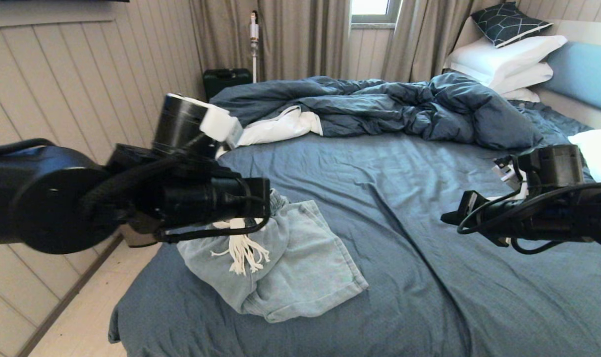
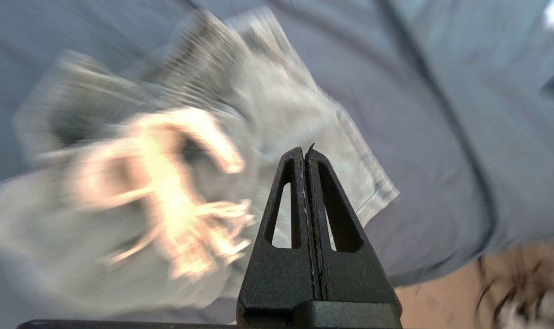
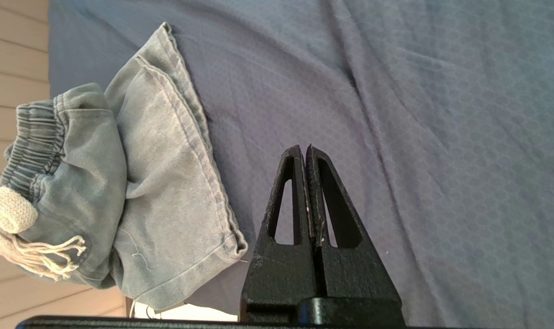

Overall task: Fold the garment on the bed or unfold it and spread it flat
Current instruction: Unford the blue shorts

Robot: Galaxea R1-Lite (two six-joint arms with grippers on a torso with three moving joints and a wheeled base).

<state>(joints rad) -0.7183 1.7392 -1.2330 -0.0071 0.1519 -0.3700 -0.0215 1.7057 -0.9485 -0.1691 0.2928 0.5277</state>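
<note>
The pale light-blue denim shorts [image 1: 305,267] lie bunched and partly folded near the bed's front left corner, with the gathered waistband [image 3: 34,132] and white tasselled drawstring [image 1: 243,250] on top. My left gripper [image 2: 304,148] hovers above the shorts, shut with nothing between its fingers; in the head view my left arm [image 1: 132,198] hides part of the waistband. Further right, my right gripper [image 3: 304,147] hangs over bare slate-blue sheet [image 1: 419,208], shut and empty, apart from the shorts' hem [image 3: 231,242].
A rumpled dark blue duvet [image 1: 404,106] and a white cloth [image 1: 280,129] lie across the far half of the bed. White pillows [image 1: 503,59] lean on the light blue headboard [image 1: 585,74]. The bed's left edge drops to pale floor [image 1: 82,307] beside a panelled wall.
</note>
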